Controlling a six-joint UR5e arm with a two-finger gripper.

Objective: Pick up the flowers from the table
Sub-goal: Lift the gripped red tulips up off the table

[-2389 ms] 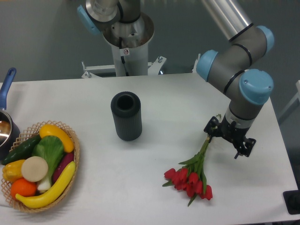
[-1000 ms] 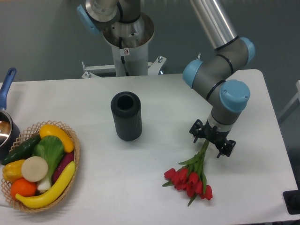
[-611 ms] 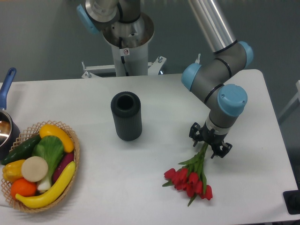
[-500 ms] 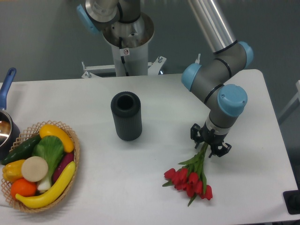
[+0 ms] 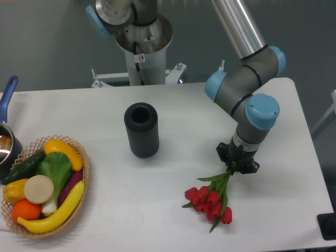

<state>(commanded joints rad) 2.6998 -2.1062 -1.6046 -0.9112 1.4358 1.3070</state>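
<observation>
The gripper (image 5: 234,164) had its fingers closed on the stem ends of the flowers (image 5: 211,197). The red buds lay low over the table (image 5: 173,210), right of the black cylinder (image 5: 142,130).

You cannot see the stem ends of the flowers (image 5: 211,197): they run up under the gripper (image 5: 237,164), whose fingertips are too small and dark to make out one by one, so whether the bunch rests on the table (image 5: 178,126) or hangs just clear of it cannot be told. At the left edge the pot (image 5: 6,143) with its blue handle is cut off, and the wicker basket (image 5: 84,173) loses part of its rim there too. The arm's upper tube and the base column run out of the top edge, and a dark object at the lower right corner (image 5: 328,226) is cropped past recognising
</observation>
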